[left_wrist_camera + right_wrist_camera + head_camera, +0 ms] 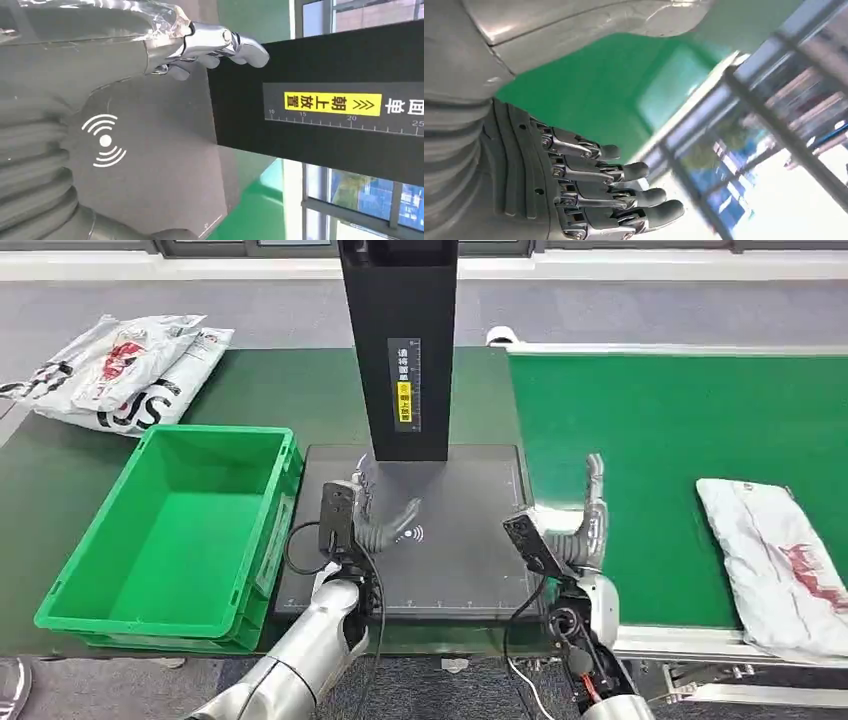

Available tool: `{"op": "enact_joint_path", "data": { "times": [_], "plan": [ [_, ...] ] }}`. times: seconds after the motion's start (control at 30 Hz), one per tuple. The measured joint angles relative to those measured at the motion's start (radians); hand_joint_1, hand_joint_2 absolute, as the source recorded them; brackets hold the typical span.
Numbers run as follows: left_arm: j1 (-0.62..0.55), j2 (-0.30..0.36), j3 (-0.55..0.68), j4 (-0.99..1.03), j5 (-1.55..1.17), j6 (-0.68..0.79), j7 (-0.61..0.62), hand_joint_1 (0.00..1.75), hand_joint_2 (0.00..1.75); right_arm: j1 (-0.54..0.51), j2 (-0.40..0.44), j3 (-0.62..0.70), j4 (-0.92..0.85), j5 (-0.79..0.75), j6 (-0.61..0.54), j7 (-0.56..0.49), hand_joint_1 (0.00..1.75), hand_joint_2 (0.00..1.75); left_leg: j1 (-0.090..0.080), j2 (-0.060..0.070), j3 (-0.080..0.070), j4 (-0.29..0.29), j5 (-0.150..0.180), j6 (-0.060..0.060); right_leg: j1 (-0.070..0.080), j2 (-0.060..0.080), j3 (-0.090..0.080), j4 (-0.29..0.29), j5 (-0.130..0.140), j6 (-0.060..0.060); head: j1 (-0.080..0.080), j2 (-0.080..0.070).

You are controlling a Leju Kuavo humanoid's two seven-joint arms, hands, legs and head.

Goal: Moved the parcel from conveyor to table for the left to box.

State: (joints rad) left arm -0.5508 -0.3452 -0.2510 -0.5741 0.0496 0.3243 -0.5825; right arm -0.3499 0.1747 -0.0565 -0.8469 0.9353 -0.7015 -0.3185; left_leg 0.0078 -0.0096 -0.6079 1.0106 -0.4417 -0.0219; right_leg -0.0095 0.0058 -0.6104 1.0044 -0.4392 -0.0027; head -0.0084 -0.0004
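Observation:
A white parcel with red print [785,565] lies on the green conveyor [640,440] at the right, near its front edge. My right hand [585,520] is raised at the conveyor's left edge, well left of the parcel, its fingers [624,195] straight and apart, holding nothing. My left hand [375,515] hovers over the dark scanner plate [460,560], empty, its fingers [220,47] spread near the black scanner post [325,105]. An empty green box [180,530] stands to the left of the plate.
The black post [405,350] rises from the back of the plate. Several white parcels [125,370] lie piled at the table's far left. The conveyor's metal frame [680,645] runs along the front right.

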Motion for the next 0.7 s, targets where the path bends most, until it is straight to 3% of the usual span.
{"op": "enact_joint_path", "data": {
  "times": [0.13,0.3,0.43,0.53,0.7],
  "plan": [
    [0.0,0.004,0.0,0.006,0.001,0.001,-0.002,0.0,1.75,0.005,0.002,-0.209,-0.009,0.199,0.0,-0.012,0.0,1.75,0.0,-0.001,0.0,0.0,0.0,0.0,0.0,-0.001,0.0,0.0,0.0,0.0,0.0,0.0],
    [0.001,0.006,0.0,0.012,0.001,0.002,-0.005,0.0,1.75,0.012,0.005,-0.396,-0.031,0.337,-0.001,0.003,0.0,1.75,-0.001,0.0,0.0,0.0,-0.001,0.001,0.0,-0.001,0.0,0.0,0.0,0.001,0.0,0.0],
    [0.013,0.009,0.002,0.007,0.0,0.005,-0.005,0.0,1.75,0.026,0.003,-0.521,-0.05,0.479,-0.001,0.11,0.0,1.75,-0.001,0.0,0.0,0.0,-0.001,0.001,0.0,-0.001,0.0,0.0,-0.001,0.002,0.0,0.0],
    [0.019,0.009,0.004,0.002,-0.002,0.005,-0.004,0.0,1.75,0.038,-0.013,-0.56,-0.048,0.552,0.0,0.249,0.0,1.75,-0.001,0.0,-0.001,0.0,-0.001,0.002,-0.001,-0.001,0.0,0.0,-0.001,0.002,0.0,0.0],
    [0.025,0.009,0.004,-0.006,-0.004,0.005,-0.002,0.0,1.75,0.049,-0.032,-0.584,-0.04,0.574,0.0,0.314,0.0,1.75,-0.001,0.0,0.0,0.0,-0.002,0.002,-0.002,-0.001,0.0,0.0,-0.001,0.002,0.0,0.0]
  ]
}}
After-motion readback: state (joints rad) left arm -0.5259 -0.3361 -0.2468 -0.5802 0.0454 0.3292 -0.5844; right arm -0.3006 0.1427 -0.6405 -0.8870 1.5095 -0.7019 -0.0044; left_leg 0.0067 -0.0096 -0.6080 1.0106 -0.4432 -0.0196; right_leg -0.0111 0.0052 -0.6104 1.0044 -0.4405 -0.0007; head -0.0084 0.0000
